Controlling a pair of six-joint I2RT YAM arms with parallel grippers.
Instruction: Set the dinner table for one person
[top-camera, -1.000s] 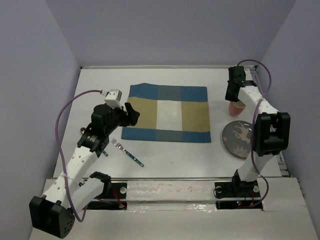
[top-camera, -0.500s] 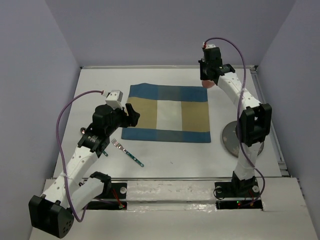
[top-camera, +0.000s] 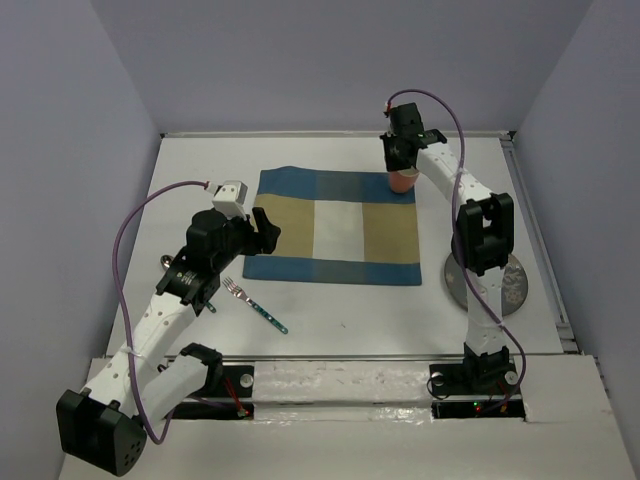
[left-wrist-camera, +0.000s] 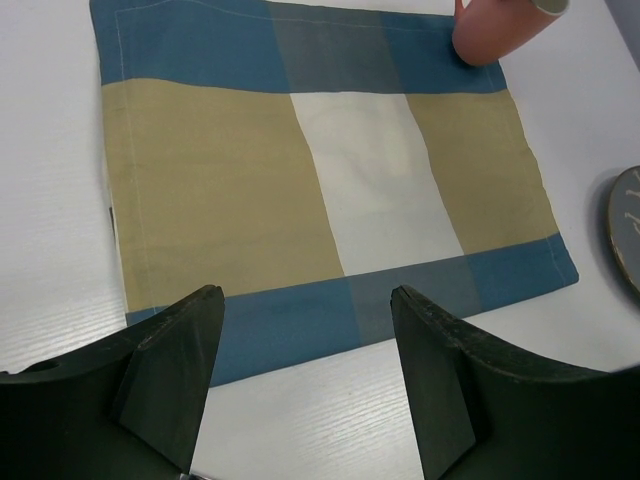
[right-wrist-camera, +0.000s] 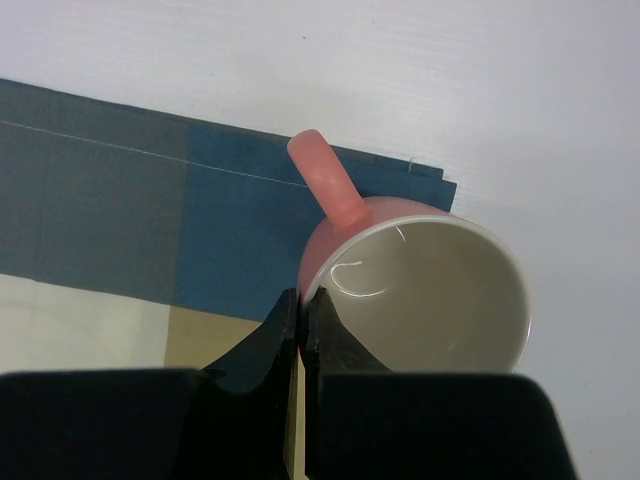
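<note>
Our right end effector (right-wrist-camera: 302, 300) is clenched on the rim of the pink mug (right-wrist-camera: 420, 290), pinching its wall on the left side, with the handle pointing away. The mug hangs at the far right corner of the mat (top-camera: 335, 228). From the left wrist view it looks tilted, and we cannot tell whether its base rests on the cloth yet. Our left end effector (left-wrist-camera: 305, 300) is spread wide and grasps nothing, hovering over the mat's near left edge. The mat itself lies flat in the middle of the bench (top-camera: 350, 325). The plate (top-camera: 512, 285) sits on the bare bench to the right of the mat, partly hidden behind our right arm. The fork (top-camera: 252, 303) lies on the bare bench just off the mat's near left corner. We judge the setting barely begun: the mug is close to its place but not let go, while the plate and fork have yet to be brought to the mat.
</note>
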